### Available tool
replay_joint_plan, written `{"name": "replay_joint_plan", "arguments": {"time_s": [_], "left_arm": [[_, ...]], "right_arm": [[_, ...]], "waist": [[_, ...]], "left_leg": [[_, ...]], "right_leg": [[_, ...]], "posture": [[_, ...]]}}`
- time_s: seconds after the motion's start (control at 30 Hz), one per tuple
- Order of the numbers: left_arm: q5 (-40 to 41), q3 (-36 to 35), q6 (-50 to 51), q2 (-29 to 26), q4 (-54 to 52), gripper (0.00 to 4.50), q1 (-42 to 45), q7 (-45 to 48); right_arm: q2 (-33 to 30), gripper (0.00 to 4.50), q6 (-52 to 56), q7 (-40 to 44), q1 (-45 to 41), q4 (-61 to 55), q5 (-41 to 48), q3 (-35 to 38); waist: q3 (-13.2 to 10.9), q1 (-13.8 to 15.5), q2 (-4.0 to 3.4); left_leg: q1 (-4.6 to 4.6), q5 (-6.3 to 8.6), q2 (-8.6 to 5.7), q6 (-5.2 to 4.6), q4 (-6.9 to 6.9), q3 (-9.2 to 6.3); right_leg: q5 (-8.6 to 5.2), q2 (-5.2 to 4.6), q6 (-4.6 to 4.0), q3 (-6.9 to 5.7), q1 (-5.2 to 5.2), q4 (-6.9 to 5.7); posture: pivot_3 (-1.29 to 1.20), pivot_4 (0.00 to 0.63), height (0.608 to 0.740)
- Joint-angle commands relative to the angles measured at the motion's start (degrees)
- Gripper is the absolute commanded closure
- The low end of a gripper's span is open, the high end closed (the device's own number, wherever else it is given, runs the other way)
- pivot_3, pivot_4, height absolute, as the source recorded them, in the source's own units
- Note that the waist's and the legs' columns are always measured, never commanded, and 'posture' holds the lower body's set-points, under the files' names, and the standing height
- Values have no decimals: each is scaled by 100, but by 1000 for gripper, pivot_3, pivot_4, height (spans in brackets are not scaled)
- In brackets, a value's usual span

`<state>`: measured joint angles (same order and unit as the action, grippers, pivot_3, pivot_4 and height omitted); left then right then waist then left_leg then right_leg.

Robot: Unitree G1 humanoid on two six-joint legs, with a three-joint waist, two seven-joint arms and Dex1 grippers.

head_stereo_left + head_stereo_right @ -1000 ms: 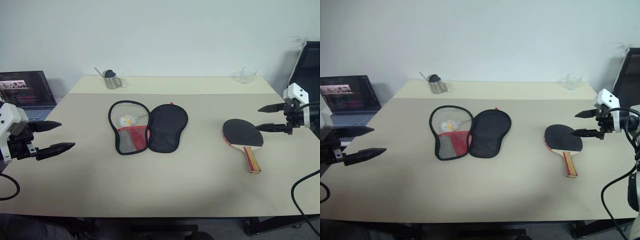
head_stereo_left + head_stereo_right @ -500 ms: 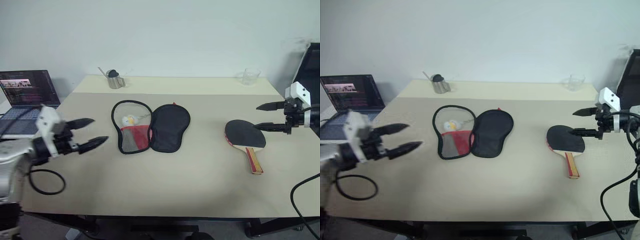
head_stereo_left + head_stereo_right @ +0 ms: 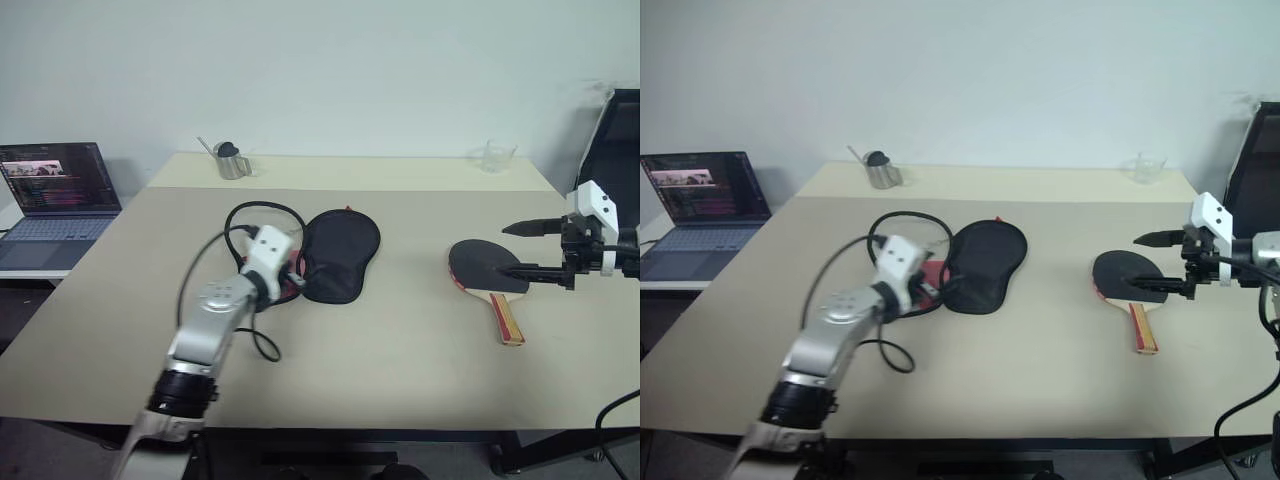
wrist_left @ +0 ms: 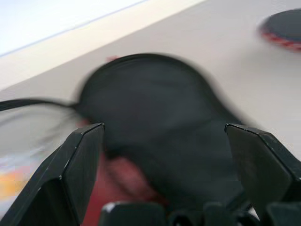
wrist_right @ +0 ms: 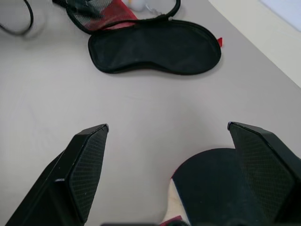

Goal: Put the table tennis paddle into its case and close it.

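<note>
left claw (image 4: 164,141) spread (arm reaching inward) | right claw (image 3: 527,250) spread, level

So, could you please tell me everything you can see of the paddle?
The paddle lies flat on the table, right of the open case and apart from it. Its round face is black with a red edge; the short pale wooden handle, striped red, points toward the near edge. The open right claw hovers by the blade, not gripping.

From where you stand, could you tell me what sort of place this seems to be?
Probably an office or lab room: a plain beige table against a bare white wall, an open laptop on a side desk, a black chair at the edge, and a clear glass at the back.
</note>
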<state>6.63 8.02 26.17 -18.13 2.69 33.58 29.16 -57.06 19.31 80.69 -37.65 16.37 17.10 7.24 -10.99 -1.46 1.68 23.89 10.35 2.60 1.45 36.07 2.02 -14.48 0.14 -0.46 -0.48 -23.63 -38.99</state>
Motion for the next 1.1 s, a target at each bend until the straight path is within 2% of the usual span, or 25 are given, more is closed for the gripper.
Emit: {"name": "replay_joint_plan", "arguments": {"time_s": [0.03,0.23,0.5,0.7,0.97,1.07,1.1], "left_arm": [[-157,275,100,322,125,0,519,-105],[-861,661,898,926,1012,0,1147,-978],[-623,514,1532,1674,1308,0,988,-1127],[-781,502,2023,1896,1750,0,1124,-1514],[-1076,755,1818,1892,1947,0,1135,-1720],[-1082,762,1784,1947,1953,576,1093,-1724],[-1083,761,1776,1959,1959,933,1086,-1730]], "right_arm": [[-182,28,219,-142,86,-443,225,264],[-323,28,515,-300,370,-918,434,452],[-530,28,736,-444,666,-1251,621,677],[-626,28,892,-567,869,-1505,728,823],[-722,28,977,-701,971,-1635,828,877],[-729,0,994,-756,966,-1650,835,882],[-731,0,998,-771,972,-1656,835,887]], "waist": [[0,-8,0],[1,-25,-1],[0,-14,0],[-1,-24,2],[-1,-20,1],[-1,-21,1],[-1,-21,1]], "left_leg": [[-2,-1,-3,-1,3,-1],[-12,-1,-15,-2,1,-11],[-5,0,-16,-2,-1,-13],[-8,0,-22,-2,0,-16],[-14,-1,-27,-2,2,-18],[-15,-1,-32,-2,2,-23],[-15,-1,-33,-2,3,-25]], "right_leg": [[2,1,0,0,2,0],[4,25,-3,-1,13,1],[2,30,-6,-5,10,9],[2,30,-5,-5,13,6],[3,32,-4,-6,21,7],[4,32,-2,-5,22,7],[4,32,-2,-6,23,7]], "posture": [[0,150,740],[0,150,740],[0,150,740],[0,150,740],[0,150,740],[0,150,740],[0,150,740]]}}
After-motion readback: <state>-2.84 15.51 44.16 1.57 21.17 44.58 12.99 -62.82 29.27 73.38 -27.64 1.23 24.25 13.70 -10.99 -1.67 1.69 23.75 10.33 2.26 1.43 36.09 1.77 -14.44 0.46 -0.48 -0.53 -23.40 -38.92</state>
